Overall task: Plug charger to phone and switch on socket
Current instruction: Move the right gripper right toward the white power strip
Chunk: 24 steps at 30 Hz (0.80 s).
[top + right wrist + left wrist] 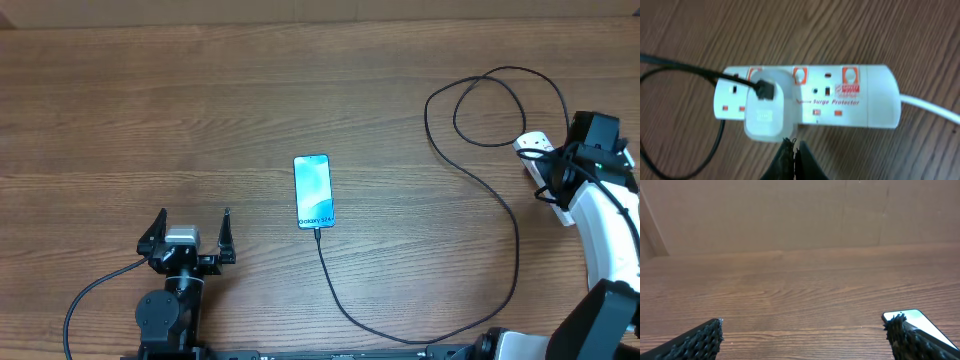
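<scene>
Looking mostly done on the plug-in side: the charger [516,240] tip sits at the bottom edge of the phone [312,190], which lies flat in the middle of the table [150,100]. It looks seated but is too small to confirm. The cable's other end runs into the white adapter [765,117] sitting in the socket [840,95], far right. Remaining: the switch. The right gripper [792,152] hangs over the socket, fingers pressed together, holding nothing, tip just beside the adapter. Can't tell if any red switch is on. The left gripper [193,218] is spread wide, empty, near the phone's left.
</scene>
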Each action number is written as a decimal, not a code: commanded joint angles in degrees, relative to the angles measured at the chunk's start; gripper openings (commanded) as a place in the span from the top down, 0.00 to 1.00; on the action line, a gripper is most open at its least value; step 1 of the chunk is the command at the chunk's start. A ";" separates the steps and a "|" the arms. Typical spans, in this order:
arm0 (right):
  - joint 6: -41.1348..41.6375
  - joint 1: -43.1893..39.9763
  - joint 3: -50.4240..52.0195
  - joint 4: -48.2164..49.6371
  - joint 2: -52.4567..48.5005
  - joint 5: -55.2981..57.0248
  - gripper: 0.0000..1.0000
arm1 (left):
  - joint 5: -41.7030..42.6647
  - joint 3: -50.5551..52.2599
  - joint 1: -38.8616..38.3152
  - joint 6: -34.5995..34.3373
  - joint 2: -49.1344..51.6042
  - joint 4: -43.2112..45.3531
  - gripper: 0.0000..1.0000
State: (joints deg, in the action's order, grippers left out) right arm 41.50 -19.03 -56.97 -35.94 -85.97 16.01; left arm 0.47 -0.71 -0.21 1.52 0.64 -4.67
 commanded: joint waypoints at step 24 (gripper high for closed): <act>-1.40 -2.01 -0.35 17.44 -13.81 12.04 0.96 | 0.57 0.35 0.57 0.83 0.07 0.11 0.00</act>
State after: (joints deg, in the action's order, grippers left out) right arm 41.69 -20.01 -56.97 -19.51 -98.41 26.68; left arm 0.47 -0.71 -0.21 1.52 0.64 -4.67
